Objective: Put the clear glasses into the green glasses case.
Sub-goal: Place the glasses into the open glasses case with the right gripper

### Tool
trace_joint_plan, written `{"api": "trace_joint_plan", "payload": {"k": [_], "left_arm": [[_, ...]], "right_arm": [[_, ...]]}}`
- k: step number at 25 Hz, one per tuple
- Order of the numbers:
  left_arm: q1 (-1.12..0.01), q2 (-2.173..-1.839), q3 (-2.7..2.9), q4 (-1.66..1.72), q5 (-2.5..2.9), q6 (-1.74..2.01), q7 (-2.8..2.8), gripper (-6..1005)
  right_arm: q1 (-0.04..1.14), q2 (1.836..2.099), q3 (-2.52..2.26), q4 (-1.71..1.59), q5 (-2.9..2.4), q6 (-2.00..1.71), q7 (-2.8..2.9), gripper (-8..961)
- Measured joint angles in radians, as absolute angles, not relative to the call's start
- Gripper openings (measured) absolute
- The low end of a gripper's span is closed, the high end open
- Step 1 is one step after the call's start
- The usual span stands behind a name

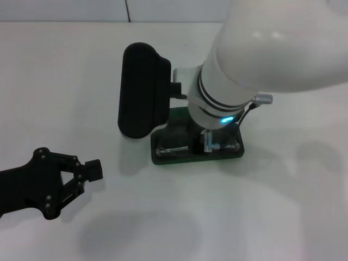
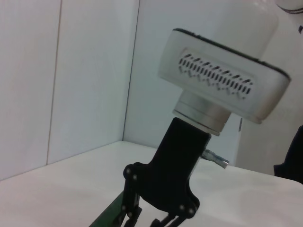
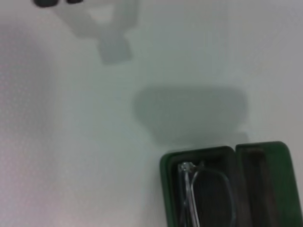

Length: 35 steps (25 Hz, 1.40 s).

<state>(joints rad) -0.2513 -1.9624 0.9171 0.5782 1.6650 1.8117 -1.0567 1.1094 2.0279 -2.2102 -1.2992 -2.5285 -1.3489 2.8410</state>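
the green glasses case lies open on the white desk, the clear glasses inside it. the right hand hangs over it, grip unclear. the left hand, at 8 o'clock from the case, is nearly closed.

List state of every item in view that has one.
green glasses case: open, on the table.
clear glasses: lying inside the case.
right gripper: directly over the case, fingers hidden.
left gripper: off to the side above the table, holding nothing.
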Motion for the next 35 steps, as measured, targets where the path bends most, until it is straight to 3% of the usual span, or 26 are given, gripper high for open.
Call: {"api": "trace_joint_plan", "payload": {"k": [16, 27, 35], "left_arm": [[-0.252, -1.968, 0.912, 0.578, 1.658, 1.813, -1.06, 58], [-0.253, -1.971, 0.906, 0.577, 1.664, 1.815, -1.062, 59], [-0.25, -1.971, 0.907, 0.567, 1.666, 1.815, -1.056, 59]], "right_arm": [[0.999, 2.028, -2.173, -1.422, -2.601, -1.405, 2.839, 217], [0.953, 2.028, -2.154, -1.44, -2.59, -1.474, 2.839, -1], [0.892, 2.028, -2.13, -1.455, -2.607, -1.528, 2.839, -1]]}}
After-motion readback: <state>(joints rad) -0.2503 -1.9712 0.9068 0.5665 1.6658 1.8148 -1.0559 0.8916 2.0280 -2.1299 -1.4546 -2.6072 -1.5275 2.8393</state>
